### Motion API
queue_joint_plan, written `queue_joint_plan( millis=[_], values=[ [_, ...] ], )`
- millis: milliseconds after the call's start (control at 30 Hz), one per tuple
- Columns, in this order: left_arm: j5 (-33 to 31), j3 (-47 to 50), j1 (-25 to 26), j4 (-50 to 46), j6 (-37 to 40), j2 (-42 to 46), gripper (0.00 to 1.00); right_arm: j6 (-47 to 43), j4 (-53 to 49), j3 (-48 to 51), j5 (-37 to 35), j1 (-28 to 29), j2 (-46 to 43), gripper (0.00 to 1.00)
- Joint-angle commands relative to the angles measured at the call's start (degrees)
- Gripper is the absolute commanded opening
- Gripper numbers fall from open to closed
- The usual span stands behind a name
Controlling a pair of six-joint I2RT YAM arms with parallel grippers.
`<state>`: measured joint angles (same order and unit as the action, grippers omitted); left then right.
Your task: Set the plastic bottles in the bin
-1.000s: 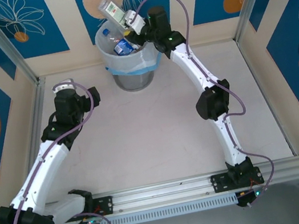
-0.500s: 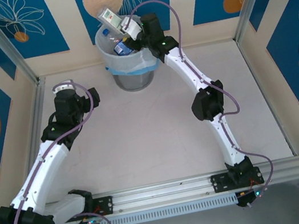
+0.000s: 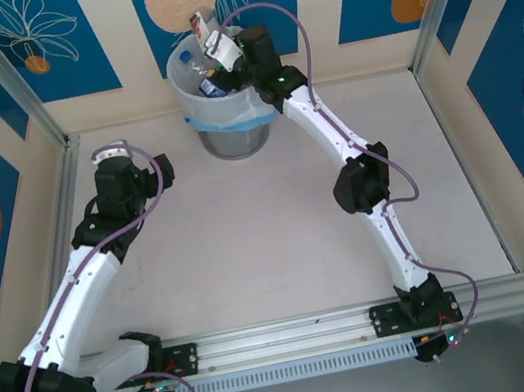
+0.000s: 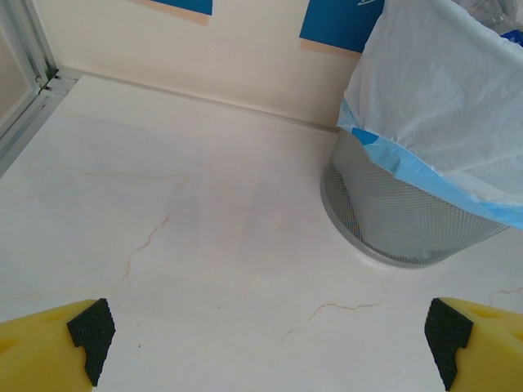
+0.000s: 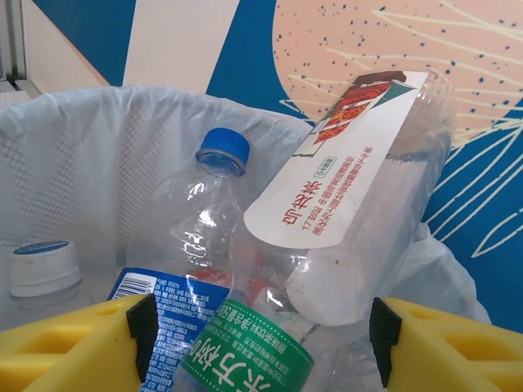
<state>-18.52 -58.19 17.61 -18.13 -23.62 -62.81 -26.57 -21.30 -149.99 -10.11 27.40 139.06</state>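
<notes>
Pale marble-look table [image 3: 251, 249], blue leaf-print panels [image 3: 62, 38] all round. The bottle I care about, the clear one with the white-and-red label [image 5: 351, 180], is leaning tilted in the mouth of the bin [image 5: 73, 139], its lower end down among the others and its top poking above the rim. My right pincer [image 5: 259, 327] hangs right over the bin with its jaws well apart. That bottle sits between them but isn't clamped, so I'd say it's holding nothing. These bottles look empty, so I'm guessing light, thin-walled, easy to dent and a bit slick. Across the labelled middle seems the safest grab, not the cap. Inside the white liner there's also a blue-capped bottle [image 5: 208, 196] with a blue label and a white cap [image 5: 41, 265] off to the side. My left pincer [image 4: 265, 331] is spread wide and empty, well above the table, near the bin's mesh wall
</notes>
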Motion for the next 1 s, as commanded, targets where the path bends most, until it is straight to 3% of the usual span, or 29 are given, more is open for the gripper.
queue_joint_plan(
  millis=[0, 200, 533, 667, 767, 967],
  values=[
    [-0.5, 0.6, -1.0, -0.7, -0.6, 1.4, 0.99, 2.3, 1.7, 0.6, 0.8, 0.4, -6.9, 0.71],
    [-0.5, 0.7, -1.1, -0.5, -0.8, 1.3, 0.99, 9.3, 6.2, 10.4, 5.2, -0.1, -15.5, 0.73],
    [-0.6, 0.7, -1.2, -0.1, -1.1, 0.8, 0.99, 17.0, 6.6, 18.2, 0.5, -0.4, -21.0, 0.77],
    [-4.5, 2.1, -1.9, 0.6, 1.8, 1.3, 0.99, 19.3, 15.8, 35.0, 2.0, -0.8, -32.2, 0.82],
    [-7.9, 4.8, -3.6, 3.1, 4.9, 2.0, 0.99, 19.3, 26.6, 53.0, 2.5, -1.6, -43.6, 1.00],
    [-11.1, 16.4, -7.5, 15.1, 12.4, 3.8, 0.99, 24.1, 28.6, 78.9, -3.6, -7.9, -61.6, 0.99]
  ],
)
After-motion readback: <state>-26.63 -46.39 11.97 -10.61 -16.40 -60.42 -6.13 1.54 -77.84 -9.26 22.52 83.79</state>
